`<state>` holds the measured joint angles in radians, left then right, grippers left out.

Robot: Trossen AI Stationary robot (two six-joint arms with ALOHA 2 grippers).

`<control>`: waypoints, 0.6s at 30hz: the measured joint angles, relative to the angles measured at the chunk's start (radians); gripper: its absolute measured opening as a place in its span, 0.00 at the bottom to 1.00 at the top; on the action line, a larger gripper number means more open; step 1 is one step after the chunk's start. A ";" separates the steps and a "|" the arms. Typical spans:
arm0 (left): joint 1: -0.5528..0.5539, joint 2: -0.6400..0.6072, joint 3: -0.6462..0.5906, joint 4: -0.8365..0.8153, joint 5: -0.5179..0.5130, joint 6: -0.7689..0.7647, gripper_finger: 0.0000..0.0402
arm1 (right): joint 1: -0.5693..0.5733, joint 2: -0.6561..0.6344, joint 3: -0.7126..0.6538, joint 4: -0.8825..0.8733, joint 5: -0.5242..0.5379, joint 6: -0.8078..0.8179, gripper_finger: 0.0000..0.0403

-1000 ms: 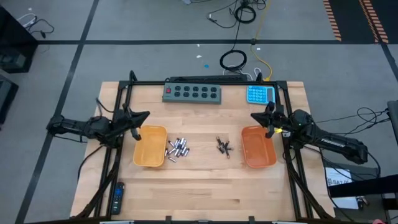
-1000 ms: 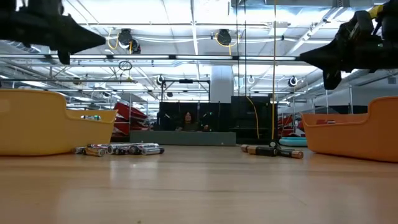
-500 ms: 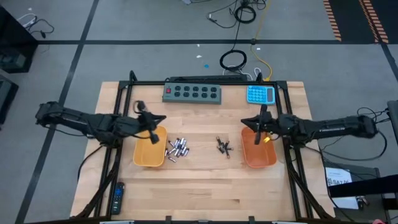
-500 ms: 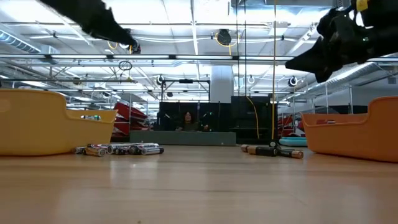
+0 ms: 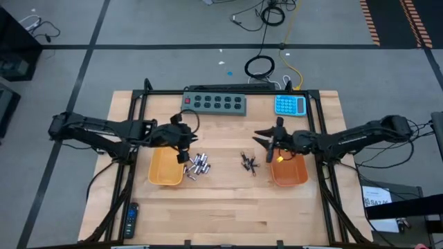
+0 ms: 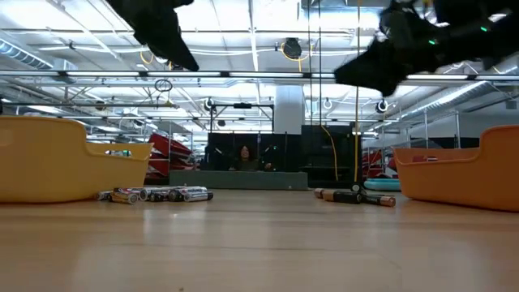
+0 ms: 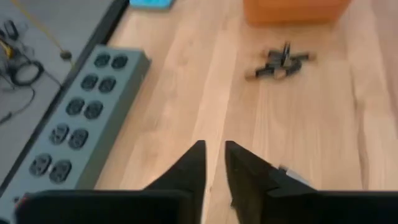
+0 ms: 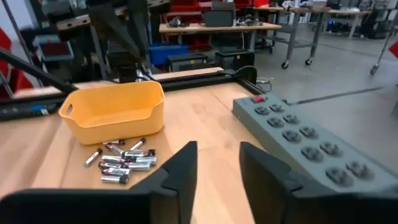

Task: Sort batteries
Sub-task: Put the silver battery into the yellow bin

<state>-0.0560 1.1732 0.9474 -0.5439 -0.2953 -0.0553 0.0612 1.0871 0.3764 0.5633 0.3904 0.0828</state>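
Wood table: batteries tiny, types unclear; both arms' jaws slightly open, empty.

Batteries' labels too small to read

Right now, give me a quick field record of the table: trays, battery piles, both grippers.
yellow tray: left side of the table, batteries not visible inside
orange tray: right side of the table
silver batteries: loose pile on the wood beside the yellow tray
dark batteries: small crossed pile left of the orange tray
left gripper: above and just beyond the far right corner of the yellow tray, close to the silver pile, fingers slightly apart, holding nothing
right gripper: in the air near the dark pile, fingers apart, empty
power strip: at the far edge
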 joint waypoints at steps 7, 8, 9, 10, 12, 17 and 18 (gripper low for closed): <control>0.000 0.105 0.096 -0.174 0.016 -0.025 0.33 | 0.013 0.213 0.127 0.022 -0.003 -0.109 0.30; -0.005 0.116 0.108 -0.193 0.016 -0.035 0.33 | 0.016 0.234 0.128 0.043 -0.004 -0.111 0.29; -0.011 0.127 0.119 -0.214 0.017 -0.041 0.33 | 0.020 0.245 0.130 0.050 -0.004 -0.111 0.28; -0.017 0.139 0.129 -0.227 0.022 -0.044 0.33 | 0.023 0.253 0.129 0.051 -0.004 -0.109 0.27; -0.025 0.162 0.153 -0.263 0.051 -0.045 0.33 | 0.028 0.266 0.129 0.055 -0.013 -0.093 0.26; -0.047 0.237 0.189 -0.337 0.112 -0.027 0.33 | 0.052 0.275 0.130 0.054 -0.022 -0.072 0.24; -0.061 0.249 0.189 -0.338 0.113 -0.004 0.33 | 0.054 0.275 0.130 0.046 -0.022 -0.074 0.24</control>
<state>-0.1165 1.4219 1.1366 -0.8818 -0.1825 -0.0597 0.1154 1.3620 0.5060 0.6095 0.3687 0.0086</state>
